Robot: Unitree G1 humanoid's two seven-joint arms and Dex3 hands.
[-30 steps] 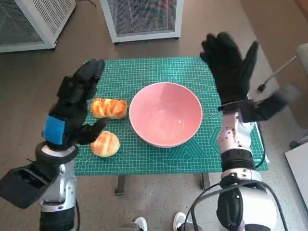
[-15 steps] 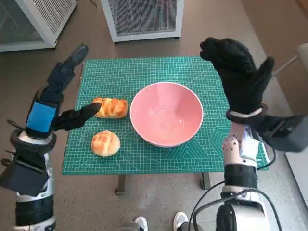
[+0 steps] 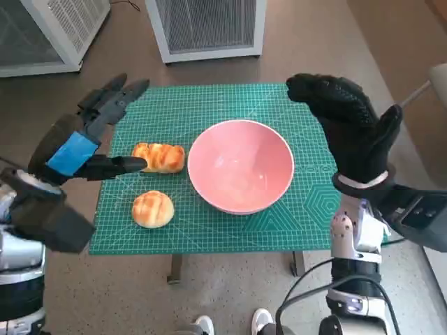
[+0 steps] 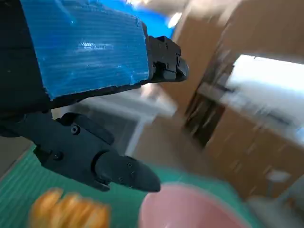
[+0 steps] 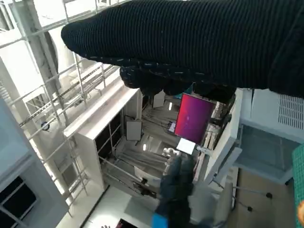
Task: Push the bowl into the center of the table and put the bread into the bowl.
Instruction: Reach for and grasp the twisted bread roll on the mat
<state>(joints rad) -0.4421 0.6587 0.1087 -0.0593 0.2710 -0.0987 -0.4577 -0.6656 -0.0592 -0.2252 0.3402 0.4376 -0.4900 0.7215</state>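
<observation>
A pink bowl stands near the middle of the green mat; its rim also shows in the left wrist view. Left of it lie a long golden bread and a round bun closer to the front edge. The long bread appears blurred in the left wrist view. My left hand is raised over the mat's left edge, fingers spread, empty, its thumb pointing at the long bread. My right hand hovers above the mat's right side, fingers apart, holding nothing.
Two white mesh-fronted units stand on the floor beyond the table. A cable and stand lie at the right. Shoe tips show below the table's front edge.
My left hand has sunk and swung out past the mat's left edge, then opened wider. My right hand has drifted a little toward the front right. Bowl and breads stay put.
</observation>
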